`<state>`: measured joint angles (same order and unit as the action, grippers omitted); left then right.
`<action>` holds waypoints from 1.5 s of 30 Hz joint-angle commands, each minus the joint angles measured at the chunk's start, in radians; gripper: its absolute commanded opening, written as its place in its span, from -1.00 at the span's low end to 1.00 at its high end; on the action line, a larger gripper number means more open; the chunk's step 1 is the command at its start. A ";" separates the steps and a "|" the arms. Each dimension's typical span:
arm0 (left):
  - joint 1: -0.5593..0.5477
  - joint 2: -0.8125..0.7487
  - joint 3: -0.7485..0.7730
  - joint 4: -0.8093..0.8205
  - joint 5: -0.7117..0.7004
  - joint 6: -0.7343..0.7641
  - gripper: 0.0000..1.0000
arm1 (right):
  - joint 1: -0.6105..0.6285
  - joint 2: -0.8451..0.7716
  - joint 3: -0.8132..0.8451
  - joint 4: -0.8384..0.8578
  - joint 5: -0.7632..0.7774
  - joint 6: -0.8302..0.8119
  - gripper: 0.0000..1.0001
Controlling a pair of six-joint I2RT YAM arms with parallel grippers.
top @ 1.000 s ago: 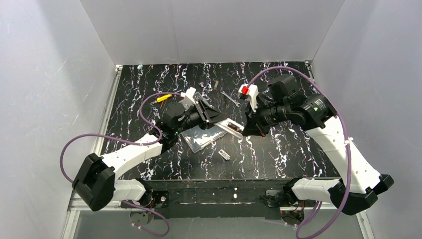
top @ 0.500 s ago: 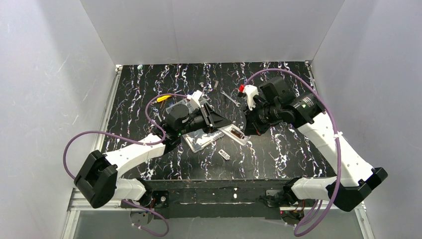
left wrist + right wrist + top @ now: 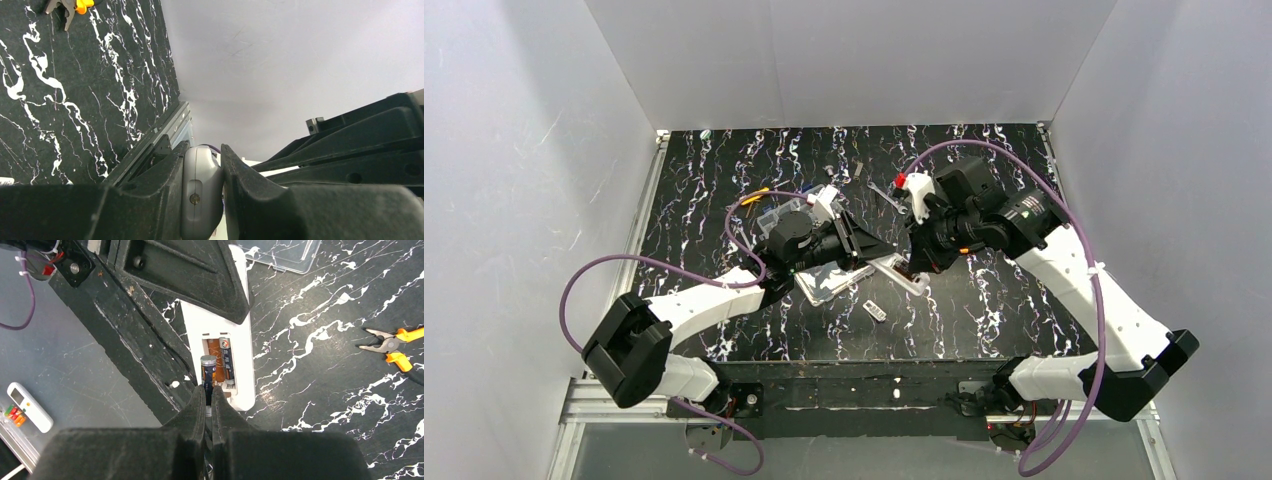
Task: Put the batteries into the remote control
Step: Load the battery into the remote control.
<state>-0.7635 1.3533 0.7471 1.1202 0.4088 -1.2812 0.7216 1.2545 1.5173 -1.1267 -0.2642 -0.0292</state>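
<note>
The white remote control [image 3: 241, 335] hangs above the table with its back up and its dark compartment open. My left gripper [image 3: 203, 150] is shut on one end of it, and the rounded white end shows between the jaws. One battery [image 3: 228, 364] lies in the compartment's right slot. My right gripper [image 3: 208, 390] is shut on a second battery [image 3: 208, 371], holding it tilted over the left slot. From above, the remote control [image 3: 898, 271] sits between the left gripper [image 3: 867, 250] and the right gripper [image 3: 913, 262].
A clear plastic box [image 3: 828, 283] lies under the left gripper, with a small flat white piece [image 3: 874, 311] in front of it. Orange-handled pliers [image 3: 391, 347] lie by the right gripper. A thin metal tool [image 3: 884, 192] lies behind. Another white remote [image 3: 28, 407] lies beyond the table's edge.
The left gripper has carried the remote control right and slightly nearer. The right gripper has moved left and down with its battery, closing on the open compartment.
</note>
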 commanded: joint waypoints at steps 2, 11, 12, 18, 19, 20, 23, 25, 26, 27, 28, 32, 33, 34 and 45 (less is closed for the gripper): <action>-0.010 -0.013 0.052 0.082 0.037 -0.009 -1.00 | 0.022 0.017 -0.020 -0.002 -0.007 -0.025 -0.96; -0.013 0.000 0.063 0.118 0.055 -0.024 -1.00 | 0.041 0.057 -0.014 -0.041 0.044 -0.057 -0.91; -0.013 0.000 0.064 0.117 0.057 -0.024 -1.00 | 0.042 0.060 -0.012 -0.043 0.048 -0.060 -0.91; -0.014 0.000 0.063 0.121 0.061 -0.021 -1.00 | 0.051 0.074 -0.007 -0.064 0.066 -0.065 -0.90; -0.014 0.000 0.064 0.122 0.061 -0.021 -1.00 | 0.053 0.078 -0.004 -0.067 0.066 -0.066 -0.90; -0.015 0.002 0.064 0.123 0.060 -0.021 -1.00 | 0.053 0.078 -0.001 -0.072 0.065 -0.065 -0.90; -0.014 0.001 0.067 0.127 0.062 -0.022 -1.00 | 0.056 0.083 -0.002 -0.074 0.065 -0.067 -0.88; -0.014 0.004 0.068 0.129 0.065 -0.024 -1.00 | 0.058 0.087 0.002 -0.076 0.059 -0.072 -0.73; -0.014 0.004 0.069 0.130 0.066 -0.025 -1.00 | 0.058 0.091 0.005 -0.077 0.055 -0.077 -0.67; -0.014 0.003 0.067 0.131 0.067 -0.027 -1.00 | 0.059 0.094 0.009 -0.079 0.051 -0.079 -0.62; -0.014 0.003 0.067 0.134 0.068 -0.028 -1.00 | 0.060 0.095 0.013 -0.079 0.049 -0.079 -0.59; -0.015 0.004 0.061 0.147 0.070 -0.030 -1.00 | 0.064 0.108 0.035 -0.080 0.047 -0.076 -0.51; -0.014 0.004 0.060 0.152 0.069 -0.030 -1.00 | 0.065 0.112 0.042 -0.084 0.046 -0.073 -0.47; -0.015 0.004 0.058 0.155 0.070 -0.031 -1.00 | 0.066 0.115 0.048 -0.089 0.045 -0.071 -0.43; -0.015 0.006 0.035 0.173 0.054 -0.042 -1.00 | 0.070 0.093 0.124 -0.097 0.069 -0.052 -0.25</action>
<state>-0.7738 1.3777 0.7582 1.1751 0.4347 -1.3018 0.7860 1.3678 1.5761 -1.2312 -0.2081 -0.0887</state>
